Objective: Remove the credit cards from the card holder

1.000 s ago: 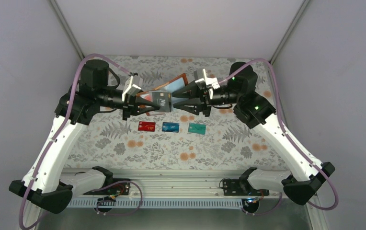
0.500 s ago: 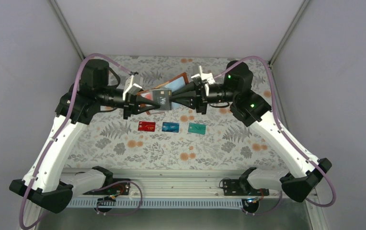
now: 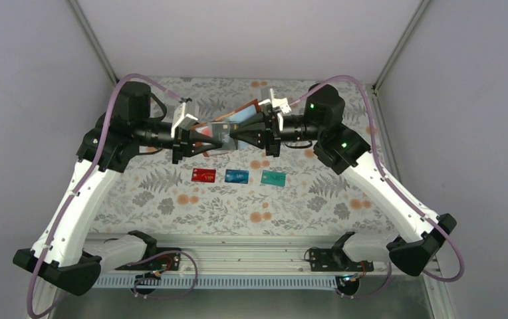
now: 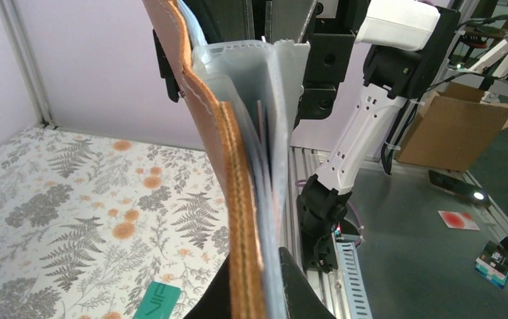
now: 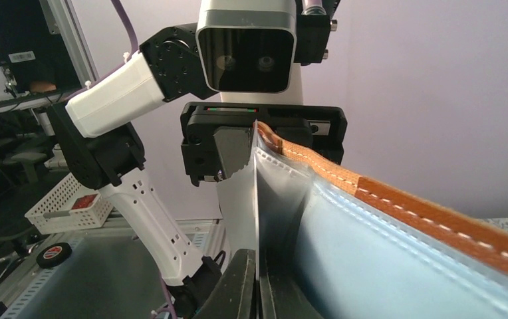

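Top external: claws meet above the desk's (image 3: 171,199) middle.
Left claw (image 3: 217,138) clamps your brown leather card holder (image 3: 246,113); right claw (image 3: 233,133) pinches a thin sheet inside (image 3: 221,130).

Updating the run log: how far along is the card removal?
Done: red card, blue card and teal card lie on the table. In hand: left tool holds the card holder aloft; right tool pinches a thin sheet inside, card or pocket unclear. Left: pull it out, then any cards hidden inside.
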You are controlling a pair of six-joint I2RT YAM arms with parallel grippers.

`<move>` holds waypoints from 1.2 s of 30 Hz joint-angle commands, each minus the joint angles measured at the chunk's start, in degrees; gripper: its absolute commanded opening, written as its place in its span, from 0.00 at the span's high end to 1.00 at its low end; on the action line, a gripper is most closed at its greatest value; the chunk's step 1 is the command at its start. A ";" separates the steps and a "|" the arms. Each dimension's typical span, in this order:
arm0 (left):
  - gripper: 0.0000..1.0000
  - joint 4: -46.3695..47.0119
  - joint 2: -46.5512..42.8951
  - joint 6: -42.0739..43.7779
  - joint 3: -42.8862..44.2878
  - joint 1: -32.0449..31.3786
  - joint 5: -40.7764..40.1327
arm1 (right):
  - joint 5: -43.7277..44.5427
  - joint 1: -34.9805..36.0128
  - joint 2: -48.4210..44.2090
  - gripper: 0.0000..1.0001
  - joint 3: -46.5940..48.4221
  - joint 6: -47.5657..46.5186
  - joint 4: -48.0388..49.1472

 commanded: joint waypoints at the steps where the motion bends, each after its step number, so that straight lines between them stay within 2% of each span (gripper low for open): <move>1: 0.98 2.35 -0.63 -1.60 -0.35 -0.38 4.27 | 2.37 0.46 -0.07 0.96 1.40 -1.71 -2.05; 4: 0.98 3.41 -0.56 -4.24 -1.06 0.09 5.27 | 7.86 -2.38 -0.82 0.96 1.34 -2.88 -5.99; 8: 0.97 2.81 -0.44 -4.14 -1.24 0.43 4.22 | 7.29 -6.20 -2.41 0.96 0.45 -3.42 -8.86; 15: 0.94 2.60 -0.90 -3.98 -2.83 0.66 3.96 | 5.06 -7.74 -4.48 0.96 -0.57 -2.97 -7.96; 16: 0.91 2.66 -1.00 -3.95 -3.15 0.70 4.06 | 3.93 -7.74 -4.48 0.96 -0.45 -2.83 -7.76; 18: 0.79 2.88 -1.15 -4.11 -3.85 0.74 4.42 | 1.76 -7.76 -4.31 0.96 -0.22 -2.55 -7.41; 19: 0.79 3.11 -1.19 -4.24 -4.15 0.71 4.47 | 0.78 -7.77 -4.24 0.96 -0.12 -2.18 -7.06; 21: 0.82 3.73 -1.05 -4.96 -4.65 0.73 4.40 | -1.34 -7.69 -4.05 0.96 -0.04 -1.71 -6.09; 25: 0.97 4.45 -0.79 -5.56 -4.55 0.75 4.51 | -1.22 -7.68 -4.13 0.96 -0.40 -2.68 -6.24; 31: 0.98 4.01 -0.89 -5.38 -4.18 1.17 4.42 | 2.15 -7.86 -3.68 0.96 1.47 -7.89 -12.98; 36: 0.98 0.30 -1.09 -0.19 -3.28 1.32 3.35 | 6.88 -9.06 -4.98 0.96 4.11 -12.37 -19.29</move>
